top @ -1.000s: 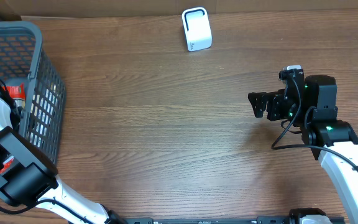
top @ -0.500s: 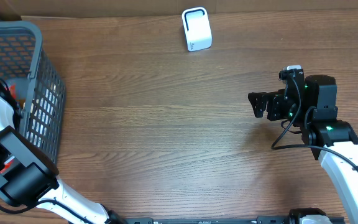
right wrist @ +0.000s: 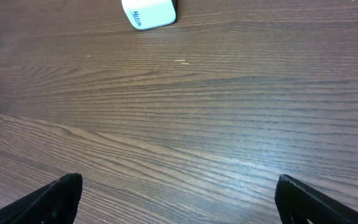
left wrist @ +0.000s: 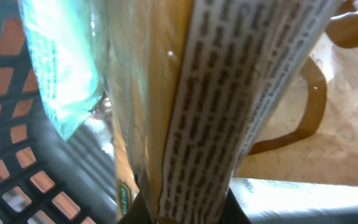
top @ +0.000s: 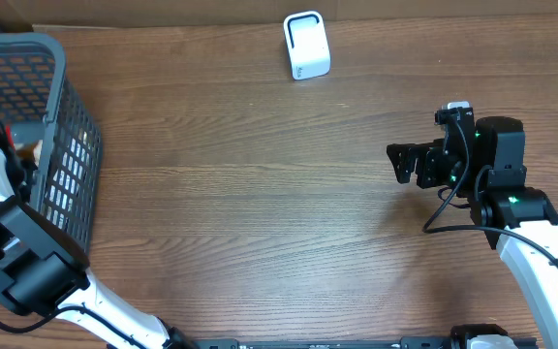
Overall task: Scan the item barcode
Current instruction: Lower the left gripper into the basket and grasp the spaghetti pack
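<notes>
Packet (left wrist: 216, 106) fills my left wrist view: a yellow wrapper with a strip of small print, close against other goods in the grey basket (left wrist: 17, 180). The overhead view shows little of that, mostly the basket (top: 66, 107) at the left edge of the desk (top: 260, 213) with my left arm reaching into it. My left fingers (left wrist: 132, 215) are clenched on the packet's near edge. My right fingers (right wrist: 61, 196) are spread wide over the desk, holding nothing, and the white scanner (top: 306, 46) stands well apart at the far edge.
</notes>
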Controlling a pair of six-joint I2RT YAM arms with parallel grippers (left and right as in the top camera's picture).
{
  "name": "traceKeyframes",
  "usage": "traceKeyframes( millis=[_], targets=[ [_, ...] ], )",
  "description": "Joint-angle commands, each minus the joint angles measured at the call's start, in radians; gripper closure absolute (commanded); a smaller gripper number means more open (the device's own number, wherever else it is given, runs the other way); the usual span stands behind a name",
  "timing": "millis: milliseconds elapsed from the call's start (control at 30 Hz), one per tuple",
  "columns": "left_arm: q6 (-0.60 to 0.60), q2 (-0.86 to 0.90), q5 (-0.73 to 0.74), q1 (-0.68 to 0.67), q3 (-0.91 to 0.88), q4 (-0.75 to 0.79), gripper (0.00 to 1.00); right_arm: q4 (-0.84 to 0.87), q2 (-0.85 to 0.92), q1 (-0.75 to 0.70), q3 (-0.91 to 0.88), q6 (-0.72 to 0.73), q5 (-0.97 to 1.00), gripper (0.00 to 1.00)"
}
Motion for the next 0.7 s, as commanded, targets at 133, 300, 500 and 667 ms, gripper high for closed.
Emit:
traceKeyframes(
  millis=[133, 300, 500, 667],
  targets=[
    [0.045, -0.023, 0.191, -0.007, 0.378, -0.166, 0.96, 0.006, 0.003, 0.005, 0.024, -0.005, -0.006, 0.0],
    [0.071, -0.026, 0.287, -0.007, 0.573, -0.266, 0.96, 0.006, 0.003, 0.005, 0.024, -0.005, -0.006, 0.0],
    [0.08, -0.06, 0.326, -0.007, 0.671, -0.313, 0.96, 0.006, 0.003, 0.005, 0.024, -0.005, -0.006, 0.0],
    [0.084, -0.077, 0.326, -0.007, 0.67, -0.32, 0.96, 0.006, 0.003, 0.005, 0.024, -0.005, -0.006, 0.0]
  ],
)
